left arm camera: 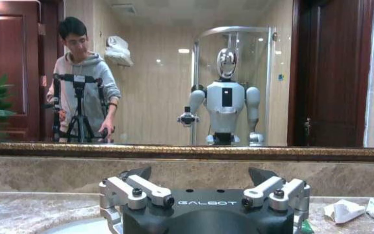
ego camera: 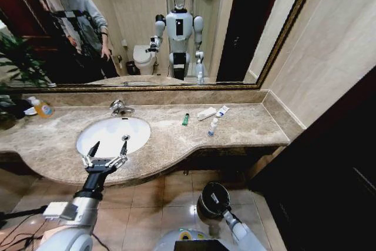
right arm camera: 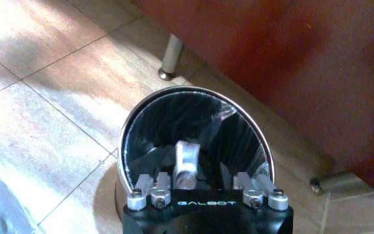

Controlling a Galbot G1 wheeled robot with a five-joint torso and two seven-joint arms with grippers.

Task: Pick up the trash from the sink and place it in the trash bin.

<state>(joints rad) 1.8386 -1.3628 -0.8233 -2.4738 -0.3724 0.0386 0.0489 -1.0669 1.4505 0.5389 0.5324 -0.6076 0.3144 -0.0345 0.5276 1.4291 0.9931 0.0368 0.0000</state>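
Left gripper (ego camera: 106, 158) hovers at the near rim of the sink (ego camera: 100, 130), jaws released, nothing held. Right gripper (right arm camera: 185, 171) hangs low over the trash bin (right arm camera: 132, 126), pointing into its mouth; jaws spread, with a pale item between them, grip or release unclear. Remaining trash lies on the bench right of the basin: green stick (ego camera: 185, 119), white flat tube (ego camera: 206, 113), blue-and-white tube (ego camera: 222, 110), blue-capped bottle (ego camera: 212, 126). Judged step: drop-off at the bin. Next pick calls for a reach rightward across the bench
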